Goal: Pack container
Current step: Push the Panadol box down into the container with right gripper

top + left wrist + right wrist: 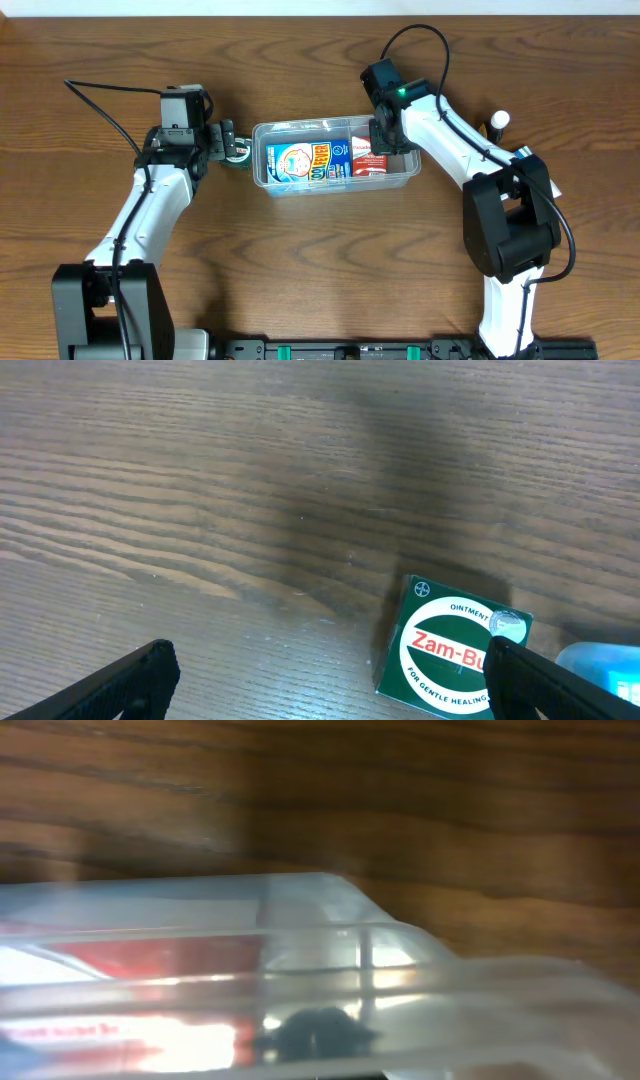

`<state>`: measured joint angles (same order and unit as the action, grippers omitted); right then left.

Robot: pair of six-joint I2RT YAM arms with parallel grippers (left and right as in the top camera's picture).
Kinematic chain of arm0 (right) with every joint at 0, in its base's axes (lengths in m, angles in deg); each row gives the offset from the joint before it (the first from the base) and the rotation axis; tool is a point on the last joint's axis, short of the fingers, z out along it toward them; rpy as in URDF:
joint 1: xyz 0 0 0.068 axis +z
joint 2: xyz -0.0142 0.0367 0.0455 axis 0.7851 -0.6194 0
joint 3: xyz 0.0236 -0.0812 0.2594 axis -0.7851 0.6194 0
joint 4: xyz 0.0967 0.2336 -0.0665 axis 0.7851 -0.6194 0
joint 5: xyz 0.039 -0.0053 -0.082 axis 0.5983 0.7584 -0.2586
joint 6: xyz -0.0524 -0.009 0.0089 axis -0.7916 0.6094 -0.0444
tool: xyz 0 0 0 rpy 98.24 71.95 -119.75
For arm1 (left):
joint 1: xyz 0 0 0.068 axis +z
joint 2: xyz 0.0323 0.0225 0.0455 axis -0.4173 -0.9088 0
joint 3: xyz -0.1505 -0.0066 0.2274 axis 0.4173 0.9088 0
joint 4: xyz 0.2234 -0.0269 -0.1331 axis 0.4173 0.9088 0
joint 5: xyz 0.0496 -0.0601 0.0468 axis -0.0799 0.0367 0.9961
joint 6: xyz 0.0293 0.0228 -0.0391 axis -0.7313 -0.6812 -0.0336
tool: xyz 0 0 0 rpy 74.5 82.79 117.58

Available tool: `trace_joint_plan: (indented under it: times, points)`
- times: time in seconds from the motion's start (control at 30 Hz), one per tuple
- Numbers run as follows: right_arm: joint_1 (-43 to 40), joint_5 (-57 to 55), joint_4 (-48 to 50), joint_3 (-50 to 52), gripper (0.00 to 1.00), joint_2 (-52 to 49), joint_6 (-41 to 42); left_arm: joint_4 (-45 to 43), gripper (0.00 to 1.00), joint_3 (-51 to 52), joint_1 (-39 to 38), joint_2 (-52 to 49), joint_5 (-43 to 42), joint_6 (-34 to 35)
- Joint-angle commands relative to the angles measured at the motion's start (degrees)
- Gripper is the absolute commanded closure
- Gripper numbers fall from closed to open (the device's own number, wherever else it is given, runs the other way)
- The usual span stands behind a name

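Note:
The container (405, 172), a clear shallow tub, lies at the table's middle and holds a blue packet (305, 162) and a red packet (368, 160). My left gripper (232, 143) is open just off the tub's left end. In the left wrist view its fingers (335, 665) are spread wide over the wood, and a green Zam-Buk box (445, 650) lies on the table beside the right finger. My right gripper (385, 135) reaches into the tub's right end over the red packet. In the right wrist view its dark tips (318, 1030) show close together, blurred through the tub's wall (480, 990).
A small white object (499, 120) stands at the right, past my right arm. A blue patch (600, 660) at the left wrist view's right edge is the blue packet seen through the tub's near end. Bare wood lies around the tub.

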<state>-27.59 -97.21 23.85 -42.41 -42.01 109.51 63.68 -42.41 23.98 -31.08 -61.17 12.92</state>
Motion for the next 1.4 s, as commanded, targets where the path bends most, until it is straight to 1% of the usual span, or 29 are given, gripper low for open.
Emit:
trace_joint_plan:
  times: [0.0, 0.87, 1.23, 1.37]
  points:
    - [0.52, 2.12, 0.55, -0.5, 0.99, -0.59, 0.92, 0.04, 0.02, -0.94, 0.2, -0.26, 0.22, 0.07]
    - [1.49, 2.84, 1.03, -0.48, 0.99, -0.59, 0.2, 0.04, 0.02, -0.94, 0.2, -0.26, 0.22, 0.07]
    - [1.42, 2.84, -2.62, -0.48, 0.97, -0.57, -0.46, 0.04, 0.02, -0.94, 0.2, -0.26, 0.22, 0.07]
    - [1.31, 4.31, -3.06, -0.87, 0.95, -0.39, -2.29, 0.04, 0.02, -0.94, 0.2, -0.26, 0.24, 0.07]
